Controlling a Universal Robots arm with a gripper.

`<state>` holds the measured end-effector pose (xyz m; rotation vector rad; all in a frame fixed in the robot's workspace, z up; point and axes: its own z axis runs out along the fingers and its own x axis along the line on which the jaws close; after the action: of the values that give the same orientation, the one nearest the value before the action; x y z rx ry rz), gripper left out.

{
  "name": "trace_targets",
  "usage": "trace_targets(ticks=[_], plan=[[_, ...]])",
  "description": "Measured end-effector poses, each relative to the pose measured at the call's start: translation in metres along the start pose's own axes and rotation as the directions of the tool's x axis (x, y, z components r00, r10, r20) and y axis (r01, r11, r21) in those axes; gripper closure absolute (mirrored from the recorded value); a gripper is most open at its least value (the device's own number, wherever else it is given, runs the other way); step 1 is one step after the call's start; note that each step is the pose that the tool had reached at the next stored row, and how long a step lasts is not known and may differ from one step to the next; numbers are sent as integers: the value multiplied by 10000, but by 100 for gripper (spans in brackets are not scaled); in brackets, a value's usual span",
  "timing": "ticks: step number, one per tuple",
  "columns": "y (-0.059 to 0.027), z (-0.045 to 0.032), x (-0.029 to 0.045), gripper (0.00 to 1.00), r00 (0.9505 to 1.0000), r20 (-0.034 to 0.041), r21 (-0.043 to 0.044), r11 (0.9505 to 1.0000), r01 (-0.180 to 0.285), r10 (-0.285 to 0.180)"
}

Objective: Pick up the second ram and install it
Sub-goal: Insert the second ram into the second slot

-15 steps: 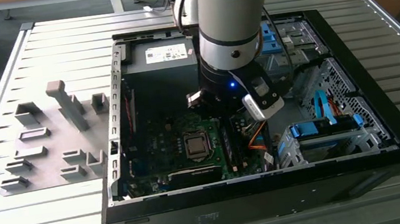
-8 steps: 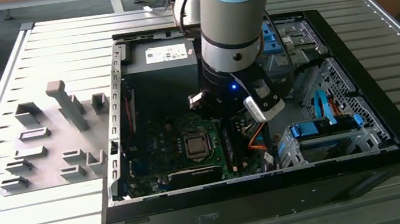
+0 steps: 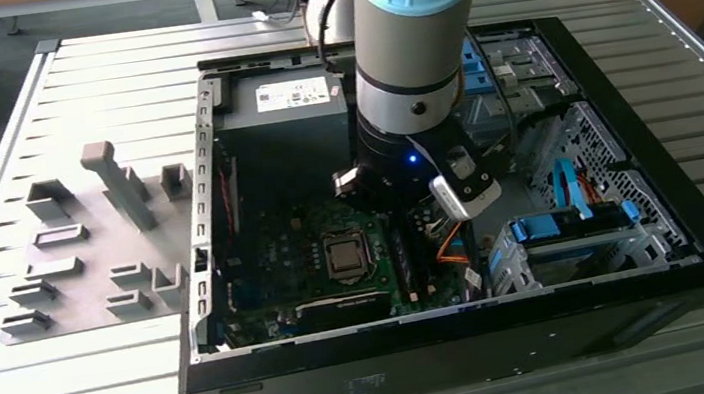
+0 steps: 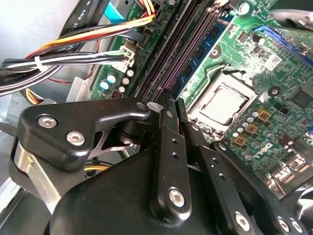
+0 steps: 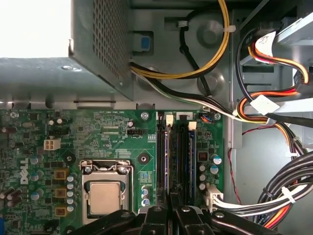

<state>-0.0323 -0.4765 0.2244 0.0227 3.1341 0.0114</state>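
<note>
An open computer case (image 3: 479, 353) lies on a slatted table (image 3: 107, 388), filling the centre and right of the exterior view. On the table at the exterior view's left, just beside the case, stands a group of holder blocks (image 3: 122, 185). The arm (image 3: 420, 37) enters from the top centre and reaches down into the case. Inside, the power supply (image 3: 282, 115) sits toward the upper left, with the motherboard (image 3: 280, 266) below it. The processor socket (image 3: 346, 256) lies mid-board, with the memory slots (image 3: 402, 251) just to its right. The drive cage (image 3: 572, 230) occupies the right side. In the first wrist view the gripper (image 5: 171, 198) sits over the slots.
</note>
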Motion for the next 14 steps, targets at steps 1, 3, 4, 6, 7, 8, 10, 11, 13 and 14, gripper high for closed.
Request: trace_targets(ticks=[1, 3, 4, 6, 7, 8, 10, 11, 13, 14], plan=[[-2, 0, 0, 86, 10000, -1, 1, 10000, 0, 0], [-3, 0, 0, 86, 10000, -1, 2, 10000, 0, 0], [-3, 1, -1, 86, 10000, 0, 1, 10000, 1, -1], [-3, 1, -11, 86, 10000, 0, 1, 10000, 2, -2], [-3, 1, -18, 86, 10000, 0, 1, 10000, 0, 0], [-3, 1, -26, 86, 10000, -1, 1, 10000, 1, -1], [-2, 1, -32, 86, 10000, -2, 2, 10000, 1, -1], [-2, 1, -32, 86, 10000, -2, 2, 10000, -1, 1], [-2, 4, -32, 86, 10000, -2, 3, 10000, 0, 0], [-2, 7, -33, 86, 10000, -2, 1, 10000, 0, 0]])
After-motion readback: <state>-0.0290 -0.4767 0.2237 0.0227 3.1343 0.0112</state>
